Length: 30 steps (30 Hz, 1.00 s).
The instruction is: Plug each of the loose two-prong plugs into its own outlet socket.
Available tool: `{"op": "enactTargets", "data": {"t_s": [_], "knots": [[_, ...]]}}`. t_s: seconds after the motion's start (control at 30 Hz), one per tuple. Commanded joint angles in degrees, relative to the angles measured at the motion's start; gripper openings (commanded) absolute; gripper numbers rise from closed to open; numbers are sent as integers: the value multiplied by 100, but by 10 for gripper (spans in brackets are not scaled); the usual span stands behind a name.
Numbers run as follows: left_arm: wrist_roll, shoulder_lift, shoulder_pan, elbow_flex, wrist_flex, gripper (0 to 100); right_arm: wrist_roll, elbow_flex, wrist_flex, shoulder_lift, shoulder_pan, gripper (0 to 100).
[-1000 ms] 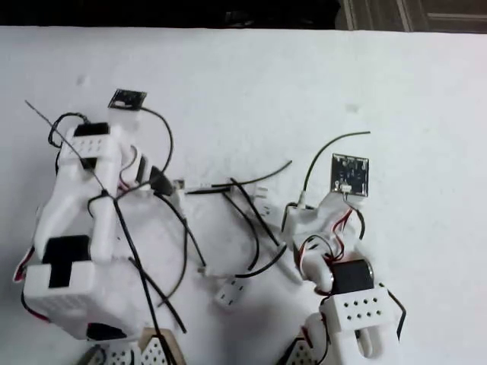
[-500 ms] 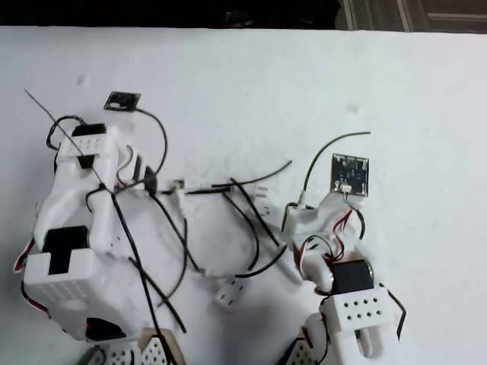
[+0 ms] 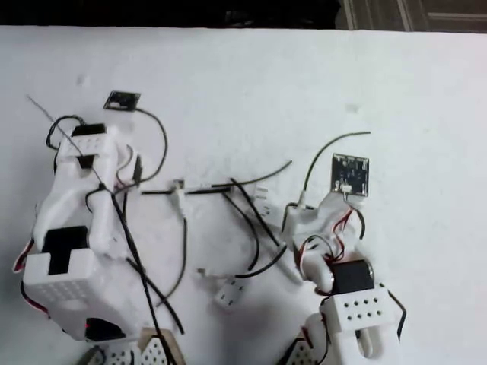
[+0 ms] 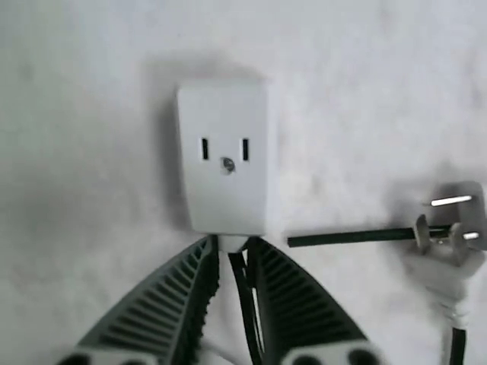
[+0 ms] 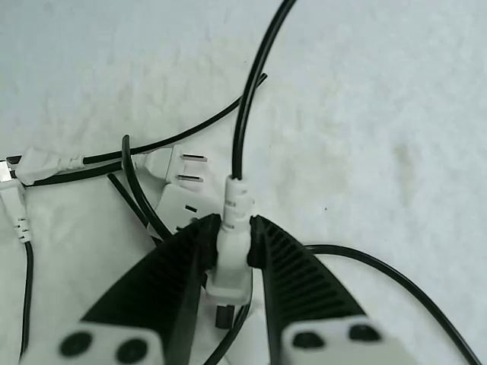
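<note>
A white outlet socket point(image 4: 224, 152) faces the left wrist camera, and my left gripper point(image 4: 230, 243) is shut on its black cable just below the body. In the high view this gripper point(image 3: 137, 176) is at the left and the socket point(image 3: 122, 100) lies beyond it. A loose two-prong plug point(image 4: 453, 236) lies beside it point(image 3: 179, 186). My right gripper point(image 5: 232, 224) is shut on a white plug body point(image 5: 232, 258) whose cable runs away from it. Another plug point(image 5: 171, 167) lies just past that. A second socket point(image 3: 350, 175) sits beyond the right gripper point(image 3: 300, 209).
Several black cables point(image 3: 251, 220) cross between the arms. A white connector block point(image 3: 228, 293) lies near the front. A third plug point(image 5: 38, 163) rests farther off. The table's far edge point(image 3: 228, 27) runs along the back.
My left arm has shifted slightly left, and loose cables in the middle have shifted. The right arm has not moved.
</note>
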State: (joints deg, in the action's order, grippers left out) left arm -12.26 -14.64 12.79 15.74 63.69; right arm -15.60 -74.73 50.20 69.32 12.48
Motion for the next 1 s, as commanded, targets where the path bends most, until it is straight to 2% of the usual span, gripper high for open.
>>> {"op": "enactTargets", "data": {"t_s": [0.0, 0.1, 0.47, 0.8, 0.97], "knots": [[-870, 110, -57, -202, 158, 21, 0, 35, -84, 75, 13, 17], [-1486, 321, -189, -62, 378, 21, 0, 35, -92, 75, 13, 17], [-2655, 2211, -215, 756, 448, 21, 0, 35, -92, 75, 13, 17], [-4545, 3644, -233, 1670, 475, 21, 0, 35, -92, 75, 13, 17], [-4835, 4602, -198, 1749, 1248, 24, 0, 35, -92, 75, 13, 17]]}}
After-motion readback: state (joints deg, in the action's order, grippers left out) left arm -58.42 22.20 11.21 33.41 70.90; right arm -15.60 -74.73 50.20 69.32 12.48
